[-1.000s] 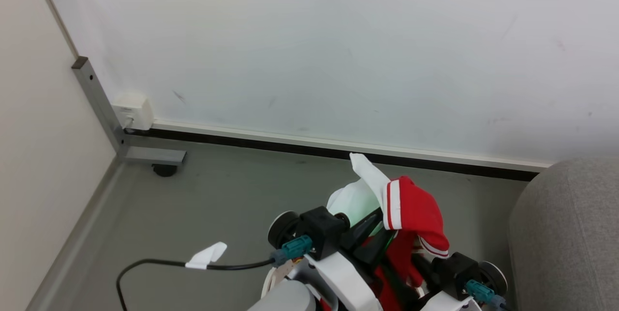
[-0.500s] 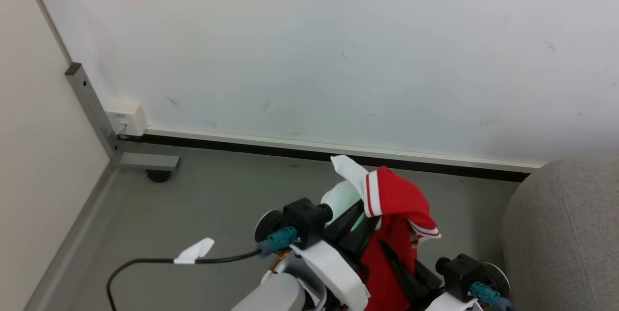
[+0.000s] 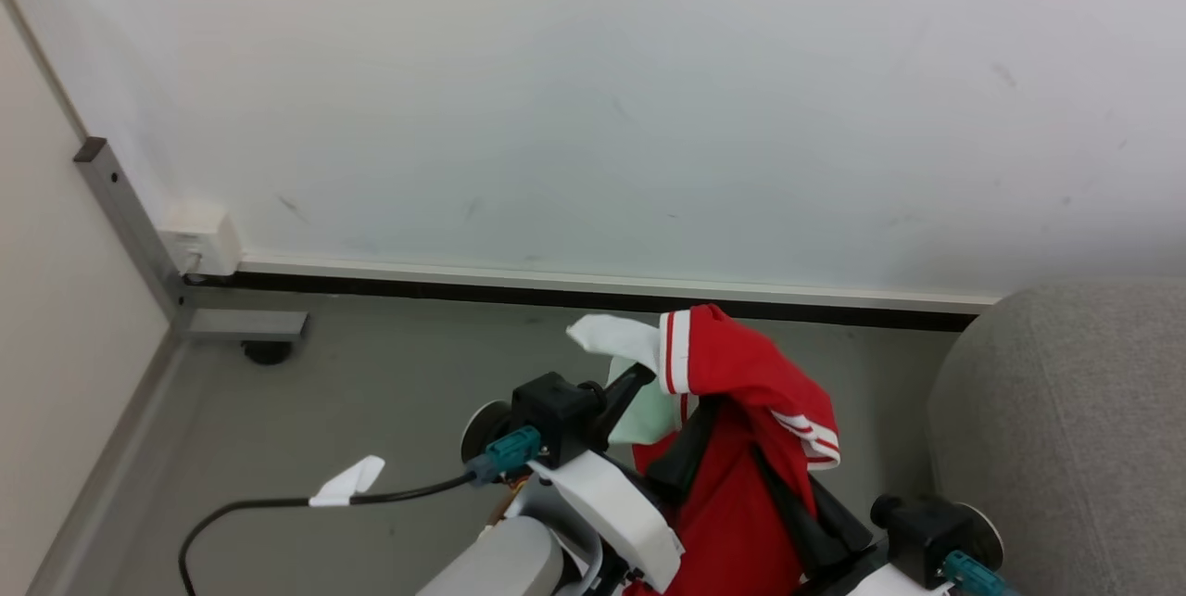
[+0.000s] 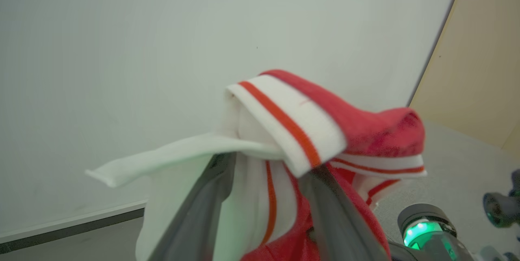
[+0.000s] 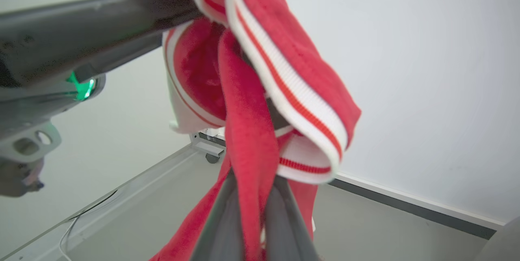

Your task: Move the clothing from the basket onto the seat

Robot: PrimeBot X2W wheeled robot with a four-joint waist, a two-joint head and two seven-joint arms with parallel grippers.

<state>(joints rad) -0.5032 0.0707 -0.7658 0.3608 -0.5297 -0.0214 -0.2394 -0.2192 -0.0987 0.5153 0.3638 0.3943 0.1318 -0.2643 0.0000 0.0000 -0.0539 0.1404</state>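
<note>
Grey floor (image 3: 371, 392) meets white wall (image 3: 593, 95). At 6 o'clock the right claw (image 5: 254, 182) pinches the red-and-white garment (image 3: 741, 383); the left claw (image 3: 669, 397) stands wide, apparently draped by it. The seat (image 3: 1066, 429) lies at 4 o'clock.

Red-white garment (image 3: 737, 374) near grey seat (image 3: 1066, 448)
</note>
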